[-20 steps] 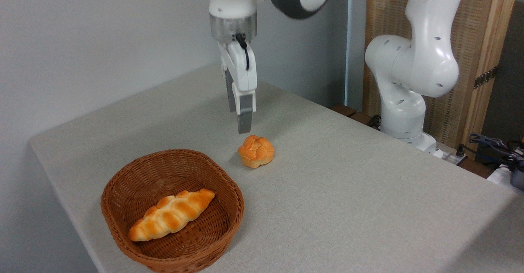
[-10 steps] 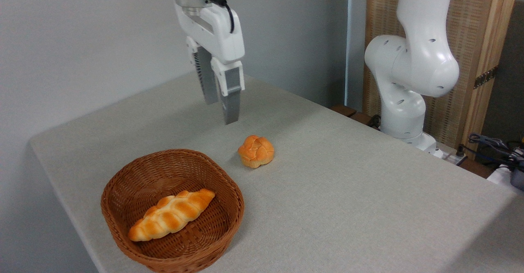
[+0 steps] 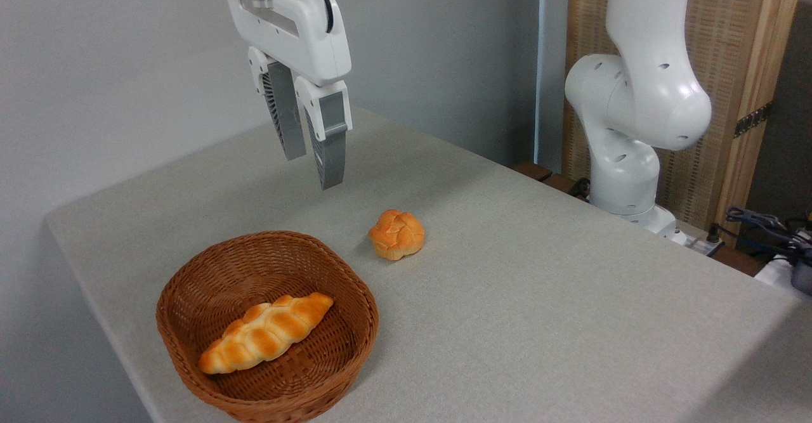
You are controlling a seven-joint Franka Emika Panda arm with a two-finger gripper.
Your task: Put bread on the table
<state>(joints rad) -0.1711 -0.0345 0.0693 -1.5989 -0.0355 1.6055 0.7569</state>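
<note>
Camera view: round bread [image 3: 397,234] on table [image 3: 539,296], no clear long axis; fingers [image 3: 332,156] spread, empty.

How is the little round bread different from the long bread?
The bread is small, round and knotted; the braided loaf is long and narrow. The bread sits on the bare table, while the braided loaf lies inside the wicker basket. The bread looks deeper orange; the braided loaf has paler patches. Both are golden, twisted and untouched by the gripper.
</note>
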